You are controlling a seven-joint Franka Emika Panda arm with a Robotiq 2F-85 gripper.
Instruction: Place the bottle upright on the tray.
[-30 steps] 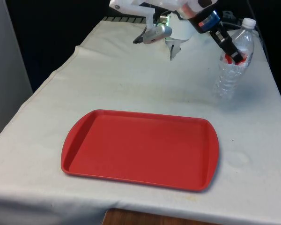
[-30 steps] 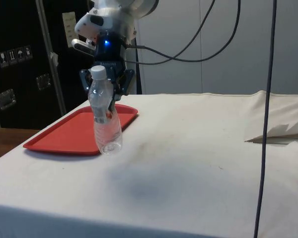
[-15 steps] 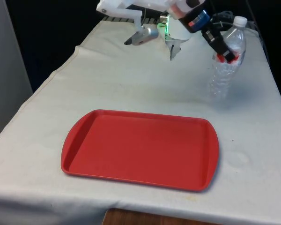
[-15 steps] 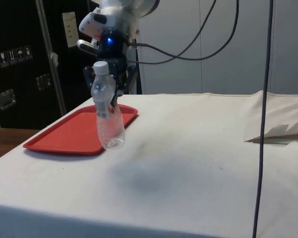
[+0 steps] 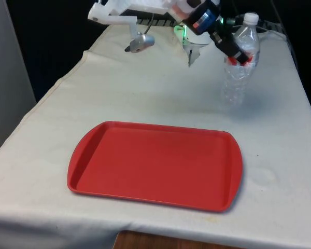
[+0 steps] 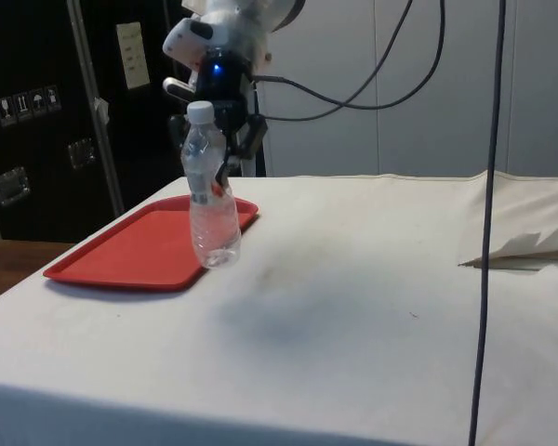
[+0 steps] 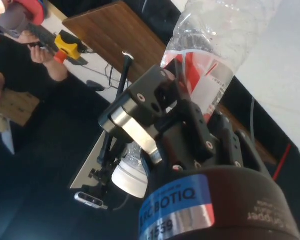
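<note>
I have the claw [image 5: 237,54] clamped on the clear water bottle [image 5: 238,65], lifted nearly upright off the bench [image 5: 145,98]; carrying it to the empty red tray [image 5: 155,163] remains.

Bottle [image 7: 210,75] base cut off by wrist picture's edge; label partly hidden behind gripper [image 7: 187,117] finger; label text unreadable.
</note>
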